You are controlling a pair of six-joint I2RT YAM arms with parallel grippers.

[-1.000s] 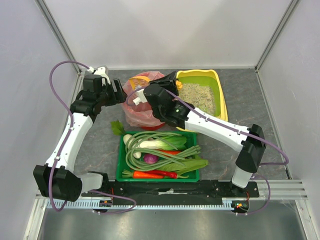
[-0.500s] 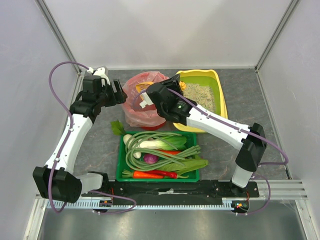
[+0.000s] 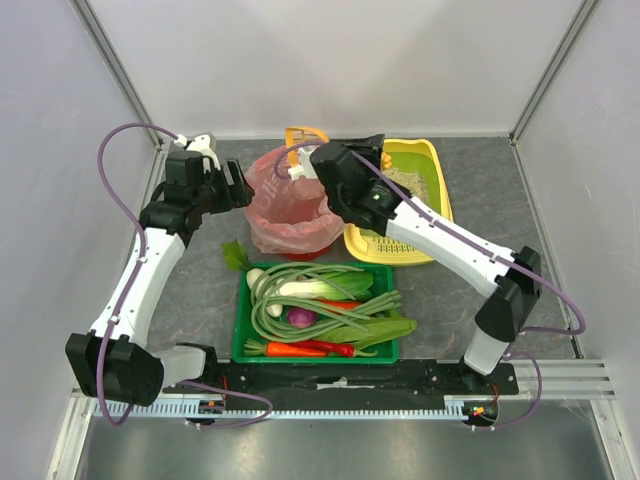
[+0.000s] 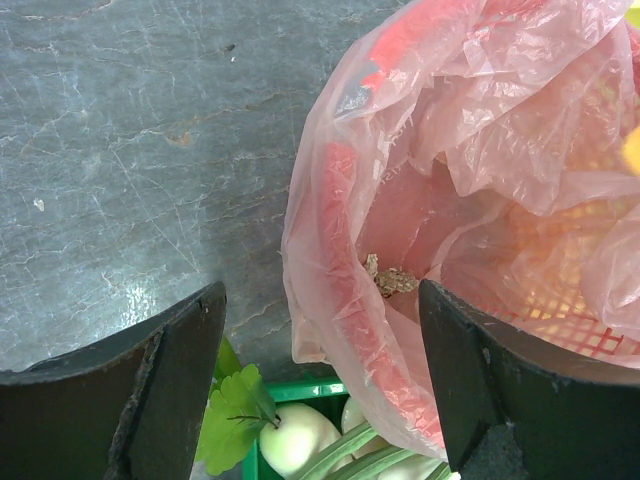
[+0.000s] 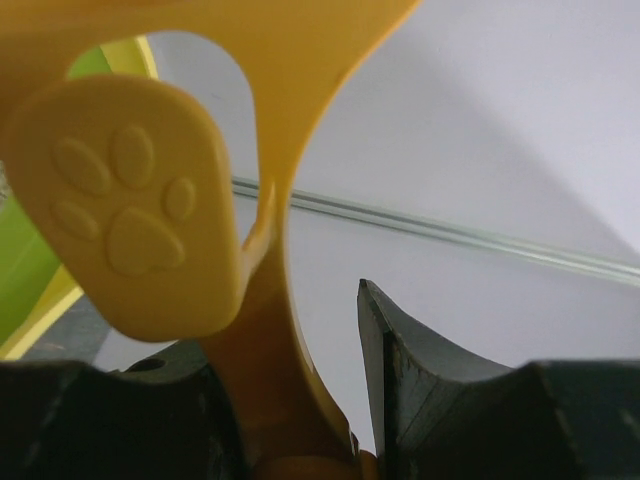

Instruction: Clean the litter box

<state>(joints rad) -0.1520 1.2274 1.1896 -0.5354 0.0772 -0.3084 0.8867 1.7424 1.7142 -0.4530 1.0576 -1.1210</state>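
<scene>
The litter box (image 3: 447, 208), a yellow tray with a green lining, sits at the far right of the table (image 3: 195, 285), its grey-beige litter (image 3: 415, 185) partly hidden under the right arm. In the right wrist view a strip of its green lining and yellow rim (image 5: 30, 300) shows at the left edge.

The right gripper (image 3: 300, 163) hangs over the far left corner of the box, just right of the red bin (image 3: 290, 235). It is clamped on the handle of an orange scoop (image 3: 298, 135). In the wrist view the scoop's stem (image 5: 255, 390) stands upright between the dark fingers (image 5: 410, 390), with a paw-print tab (image 5: 130, 210) above them.

The red bin, lined with a pink bag (image 3: 285, 200), stands touching or just beside the litter box on its left. A small clump of litter (image 4: 388, 280) lies inside the bag (image 4: 450, 190).

The left gripper (image 3: 238, 186) hovers at the bin's left side. Its jaws stand wide apart, holding nothing, with the bag's edge ahead of the fingers (image 4: 190, 360).

Nearer the arms' bases, a green tray (image 3: 240, 325) holds long beans, a carrot and other vegetables.
</scene>
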